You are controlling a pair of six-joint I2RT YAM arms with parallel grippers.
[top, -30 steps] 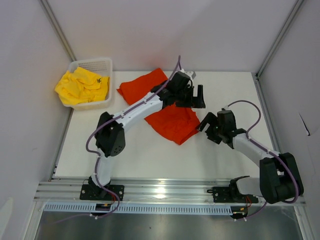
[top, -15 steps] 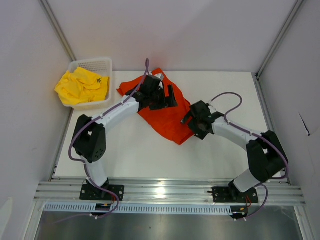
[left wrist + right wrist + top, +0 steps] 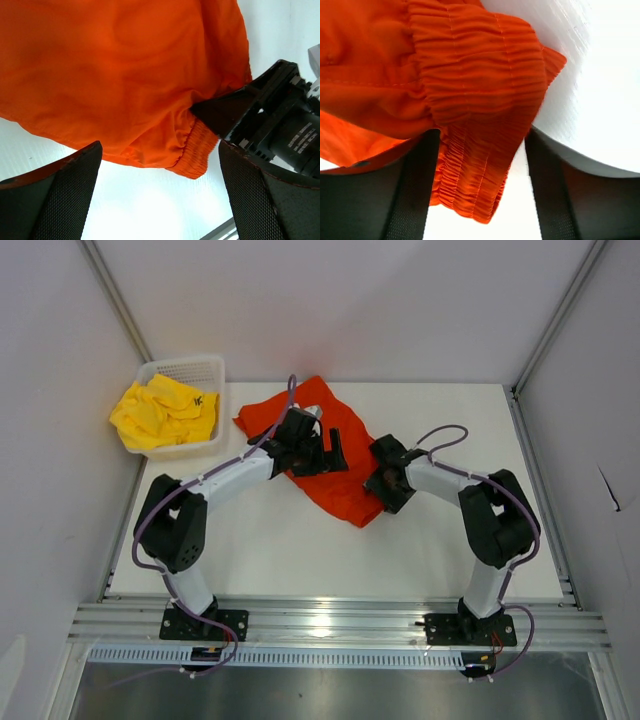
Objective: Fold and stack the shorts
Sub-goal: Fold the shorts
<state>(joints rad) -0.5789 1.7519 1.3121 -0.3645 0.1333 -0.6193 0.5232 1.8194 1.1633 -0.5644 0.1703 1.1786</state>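
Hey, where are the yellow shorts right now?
In the top view, the yellow shorts lie bunched in the white basket at the table's far left corner, to the left of the orange shorts.

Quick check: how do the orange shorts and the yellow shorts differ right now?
The orange shorts lie spread on the table; the yellow shorts sit bunched in the basket. The right gripper straddles the orange shorts' waistband; no gripper is near the yellow shorts. Neither is stacked yet.
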